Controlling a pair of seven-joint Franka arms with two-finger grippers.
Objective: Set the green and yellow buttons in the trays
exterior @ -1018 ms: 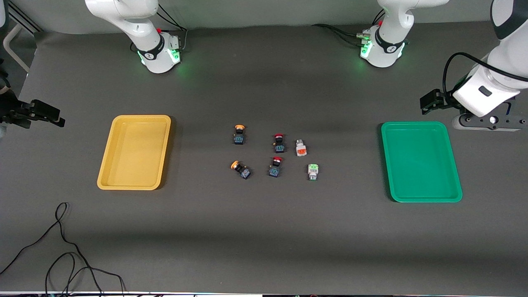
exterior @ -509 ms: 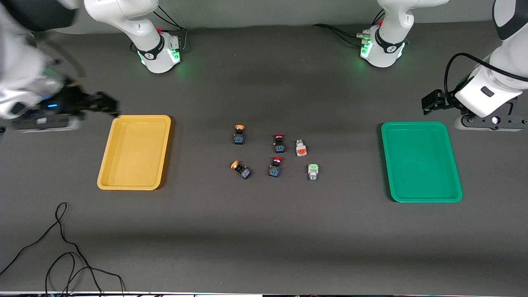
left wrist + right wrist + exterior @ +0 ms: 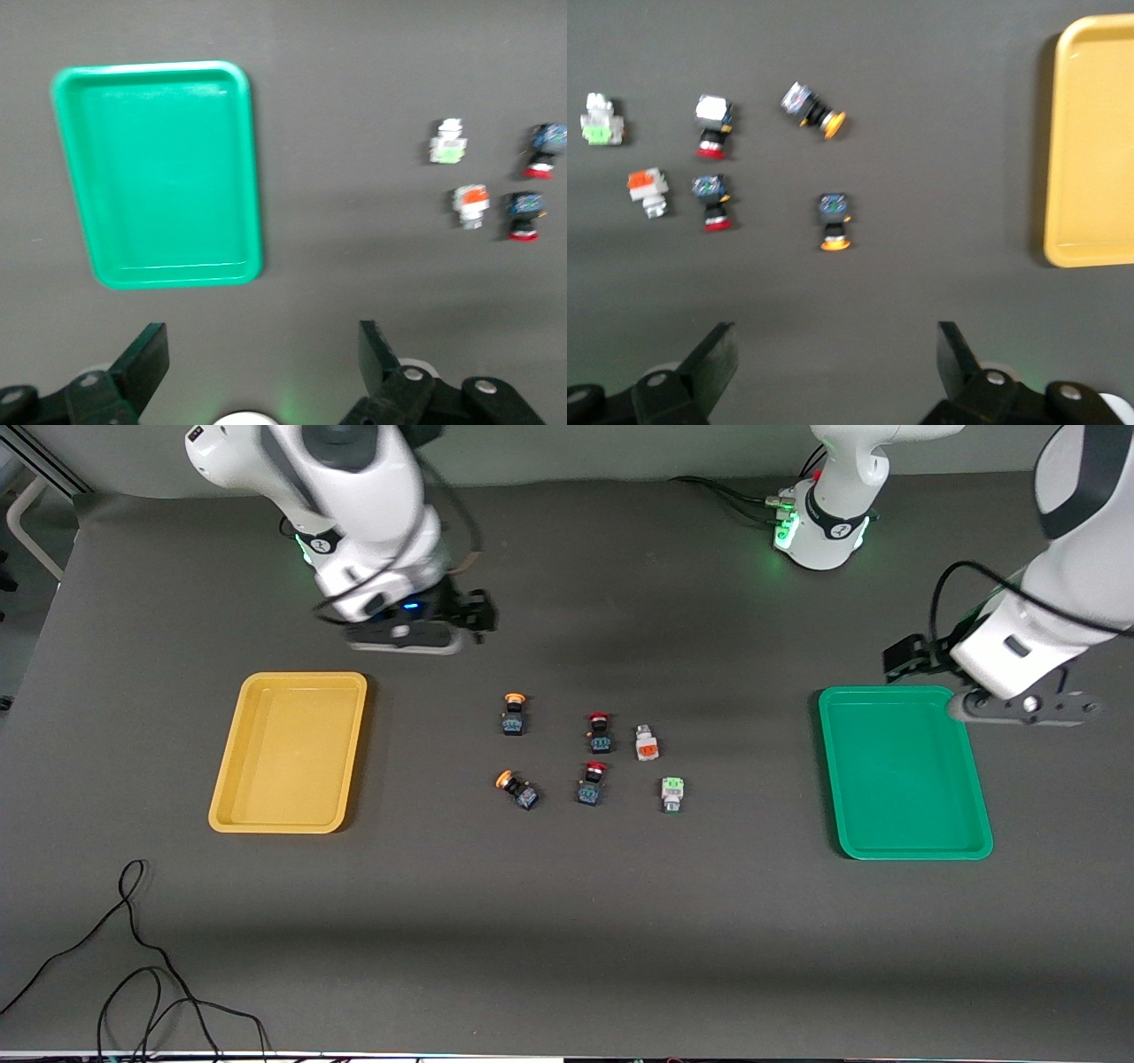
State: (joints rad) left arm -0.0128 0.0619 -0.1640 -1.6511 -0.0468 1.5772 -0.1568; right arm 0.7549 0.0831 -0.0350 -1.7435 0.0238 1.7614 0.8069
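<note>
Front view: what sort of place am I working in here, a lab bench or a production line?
Most likely a lab bench for sorting trials: a table under a dark mat with two arm bases bolted along one edge, a yellow tray and a green tray at either end, and loose cables trailing across the mat.

The left gripper (image 3: 257,372) hung over bare dark table (image 3: 345,133) with its two fingers (image 3: 146,359) spread wide and nothing between them. The green tray (image 3: 252,177) lay empty on the table. Well apart from it sat four small buttons: a whitish one with a green face (image 3: 448,142), a whitish one with an orange face (image 3: 470,204), and two black ones with red caps (image 3: 523,215), one of them (image 3: 542,150) partly cut by the frame's edge.
</note>
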